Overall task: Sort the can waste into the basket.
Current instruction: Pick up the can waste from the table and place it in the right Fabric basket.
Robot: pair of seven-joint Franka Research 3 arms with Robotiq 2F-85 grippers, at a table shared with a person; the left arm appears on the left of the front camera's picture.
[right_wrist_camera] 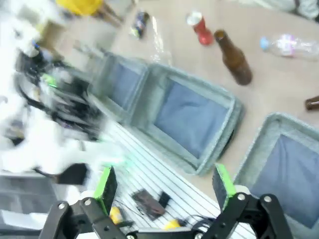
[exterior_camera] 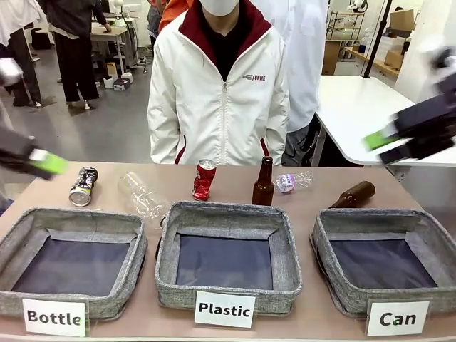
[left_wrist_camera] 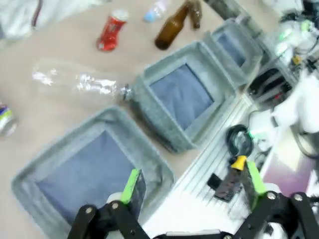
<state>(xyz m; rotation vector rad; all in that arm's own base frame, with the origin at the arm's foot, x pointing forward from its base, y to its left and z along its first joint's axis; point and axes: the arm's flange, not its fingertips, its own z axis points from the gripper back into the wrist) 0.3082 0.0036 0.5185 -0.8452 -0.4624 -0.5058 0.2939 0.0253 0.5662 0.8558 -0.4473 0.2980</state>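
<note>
Two crushed cans lie on the table's far half: a red can point(exterior_camera: 204, 179) point(left_wrist_camera: 110, 32) point(right_wrist_camera: 199, 27) near the middle and a dark printed can point(exterior_camera: 83, 187) point(left_wrist_camera: 5, 119) point(right_wrist_camera: 140, 22) to the left. At the front right stands the grey basket labelled "Can" point(exterior_camera: 335, 285) point(left_wrist_camera: 232, 45) point(right_wrist_camera: 259, 144), with nothing in it. My left gripper point(exterior_camera: 43, 162) point(left_wrist_camera: 192, 181) hovers open at the left edge, above the "Bottle" basket. Blurred, my right gripper point(exterior_camera: 388, 146) point(right_wrist_camera: 164, 183) hangs open high at the right, above and behind the "Can" basket. Neither holds anything.
Baskets labelled "Bottle" point(exterior_camera: 71, 221) and "Plastic" point(exterior_camera: 226, 214) stand left and centre. Behind them are a clear plastic bottle point(exterior_camera: 142, 196), an upright brown bottle point(exterior_camera: 263, 184), a small plastic bottle point(exterior_camera: 293, 182) and a lying brown bottle point(exterior_camera: 354, 194). A person in a white jacket point(exterior_camera: 221, 100) stands at the far side.
</note>
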